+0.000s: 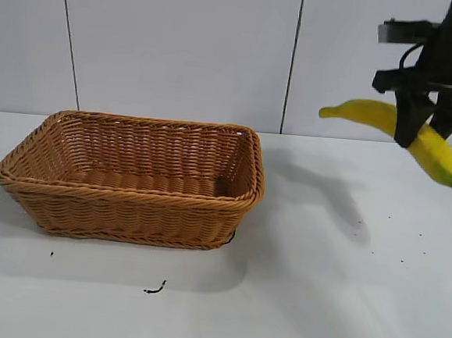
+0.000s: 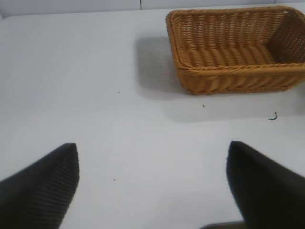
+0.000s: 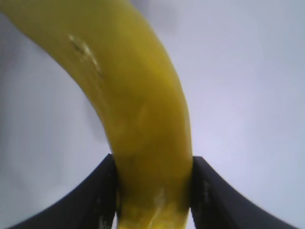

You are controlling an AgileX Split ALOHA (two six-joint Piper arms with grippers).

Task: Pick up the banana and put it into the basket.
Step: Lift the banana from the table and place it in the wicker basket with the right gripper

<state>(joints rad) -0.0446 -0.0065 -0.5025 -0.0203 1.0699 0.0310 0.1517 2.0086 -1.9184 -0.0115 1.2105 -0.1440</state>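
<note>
White table (image 1: 317, 301), unmarked basket (image 1: 131, 181), banana (image 1: 371, 114) clamped aloft in right gripper (image 1: 425, 130).

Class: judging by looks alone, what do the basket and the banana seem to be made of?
Basket: woven wicker or a rattan-like strand, tan, slightly glossy; its ribbed weave and braided rim show. Could be plastic imitation. Banana: smooth yellow skin, faintly shiny, with small scuffs; real fruit or a replica, cannot tell.

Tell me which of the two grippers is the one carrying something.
The right gripper: its fingers clamp the banana in the air. The left gripper is open over the bare table.
</note>
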